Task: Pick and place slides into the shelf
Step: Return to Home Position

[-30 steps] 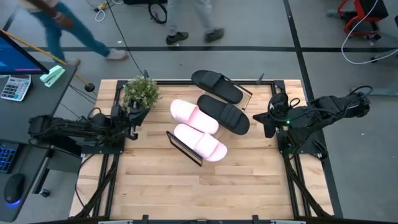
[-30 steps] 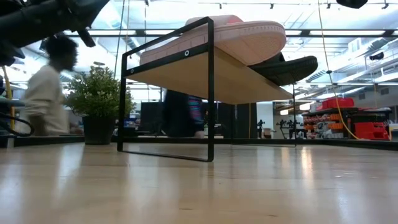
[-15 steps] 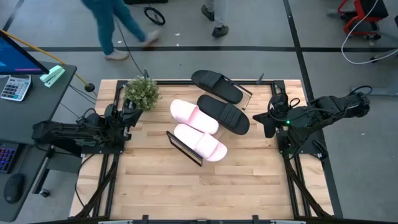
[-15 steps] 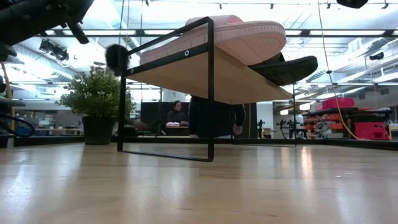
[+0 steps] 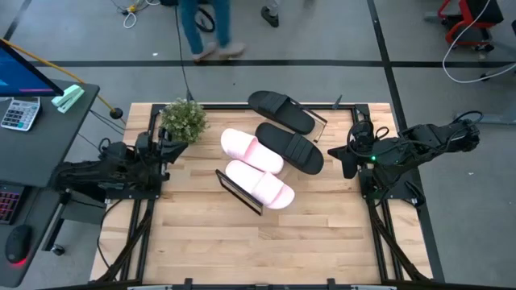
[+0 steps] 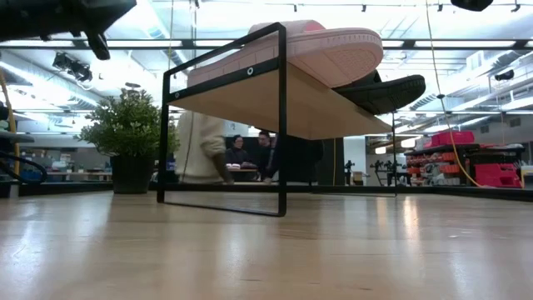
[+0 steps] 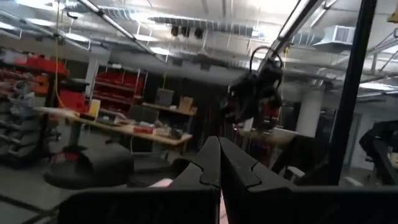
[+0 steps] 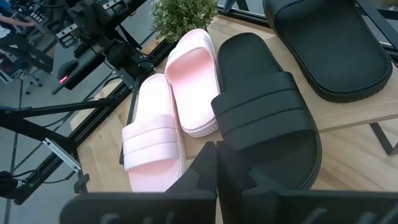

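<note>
All the slides lie side by side on the shelf (image 5: 238, 192) in the middle of the table: two black slides (image 5: 280, 111) (image 5: 290, 147) at the far right, two pale pink slides (image 5: 251, 151) (image 5: 260, 184) nearer the left. The right wrist view shows a pink slide (image 8: 186, 87) and a black slide (image 8: 267, 118) resting sole down on the board (image 8: 348, 118). My left gripper (image 5: 167, 151) is shut at the table's left edge, apart from the shelf. My right gripper (image 5: 343, 158) is shut at the right edge, above and beside the shelf.
A potted plant (image 5: 184, 119) stands at the far left of the table, just beyond my left gripper. In the low view the shelf's black end frame (image 6: 281, 125) stands on the tabletop. People walk on the floor beyond the far edge. Bare wood lies toward the near edge.
My left arm has stayed at the table's left edge, away from the shelf, and its gripper has turned slightly, staying shut. The slides and the shelf have not moved. People behind the table have walked across.
</note>
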Controlling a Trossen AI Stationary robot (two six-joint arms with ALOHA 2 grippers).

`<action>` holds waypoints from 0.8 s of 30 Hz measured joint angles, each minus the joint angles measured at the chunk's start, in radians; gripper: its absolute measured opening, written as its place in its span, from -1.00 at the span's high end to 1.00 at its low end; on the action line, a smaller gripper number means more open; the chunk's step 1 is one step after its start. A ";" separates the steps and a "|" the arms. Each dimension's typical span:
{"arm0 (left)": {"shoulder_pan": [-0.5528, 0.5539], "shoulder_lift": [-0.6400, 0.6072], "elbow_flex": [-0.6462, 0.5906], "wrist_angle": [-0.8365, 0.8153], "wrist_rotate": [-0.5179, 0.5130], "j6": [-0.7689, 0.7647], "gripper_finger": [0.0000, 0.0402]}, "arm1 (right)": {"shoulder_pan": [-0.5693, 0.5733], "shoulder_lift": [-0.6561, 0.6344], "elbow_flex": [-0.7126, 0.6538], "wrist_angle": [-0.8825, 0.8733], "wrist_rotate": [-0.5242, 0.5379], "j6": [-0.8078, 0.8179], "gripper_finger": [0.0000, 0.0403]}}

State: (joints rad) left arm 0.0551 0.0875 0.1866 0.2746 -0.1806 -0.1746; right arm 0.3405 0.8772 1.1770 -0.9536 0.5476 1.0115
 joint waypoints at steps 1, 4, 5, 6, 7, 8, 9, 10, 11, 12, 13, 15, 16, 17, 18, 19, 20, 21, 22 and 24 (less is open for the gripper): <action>0.000 -0.006 0.011 -0.015 0.000 0.008 1.00 | 0.000 0.000 0.000 0.000 0.000 0.000 1.00; 0.000 -0.021 0.002 0.014 -0.002 0.027 1.00 | 0.000 0.000 0.000 0.000 0.000 0.000 1.00; 0.000 -0.025 -0.011 0.021 -0.002 0.025 1.00 | 0.000 0.000 0.000 0.000 0.000 0.000 1.00; 0.000 -0.031 -0.029 0.031 -0.002 0.018 1.00 | 0.000 0.000 0.000 0.000 0.000 0.000 1.00; 0.000 -0.033 -0.047 0.051 -0.005 0.003 1.00 | 0.000 0.000 0.000 0.000 0.000 0.000 1.00; 0.000 -0.033 -0.067 0.081 -0.006 -0.010 1.00 | 0.000 0.000 0.000 0.000 0.000 0.000 1.00; 0.000 -0.033 -0.088 0.108 -0.006 -0.026 1.00 | 0.000 0.000 0.000 0.000 0.000 0.003 1.00; 0.000 -0.032 -0.107 0.137 -0.006 -0.032 1.00 | 0.000 0.000 0.000 0.000 0.000 0.007 1.00; 0.000 -0.032 -0.125 0.165 -0.006 -0.036 1.00 | 0.000 0.000 0.000 0.000 0.000 0.010 1.00; 0.000 -0.032 -0.140 0.192 -0.006 -0.039 1.00 | 0.000 0.000 0.000 0.000 0.000 0.010 1.00; 0.000 -0.032 -0.152 0.215 -0.006 -0.040 1.00 | 0.000 0.000 0.000 0.000 0.000 0.010 1.00; 0.000 -0.032 -0.175 0.258 -0.007 -0.040 1.00 | 0.000 0.000 0.000 0.000 0.000 0.014 1.00; 0.000 -0.031 -0.178 0.265 -0.007 -0.041 1.00 | 0.000 0.000 0.000 0.000 0.000 0.015 1.00; 0.000 -0.032 -0.178 0.267 -0.007 -0.040 1.00 | 0.000 0.000 0.000 0.000 0.000 0.015 1.00; 0.000 -0.032 -0.178 0.269 -0.007 -0.034 1.00 | 0.000 0.000 0.000 0.000 0.001 0.015 1.00; 0.000 -0.031 -0.178 0.265 -0.007 -0.026 1.00 | 0.000 0.000 0.000 0.000 0.001 0.015 1.00; 0.000 -0.031 -0.178 0.264 -0.007 -0.020 1.00 | 0.000 0.000 0.000 0.000 0.000 0.015 1.00; 0.000 -0.031 -0.178 0.261 -0.007 -0.012 1.00 | 0.000 0.000 0.000 0.000 0.001 0.015 1.00; 0.000 -0.031 -0.178 0.252 -0.007 0.000 1.00 | 0.000 0.000 0.000 0.000 0.001 0.015 1.00; -0.003 -0.031 -0.178 0.205 -0.006 0.020 1.00 | 0.000 0.000 0.000 0.000 0.001 0.015 1.00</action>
State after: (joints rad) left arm 0.0517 0.0563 0.0090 0.4801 -0.1871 -0.1542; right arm 0.3405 0.8776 1.1770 -0.9535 0.5483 1.0264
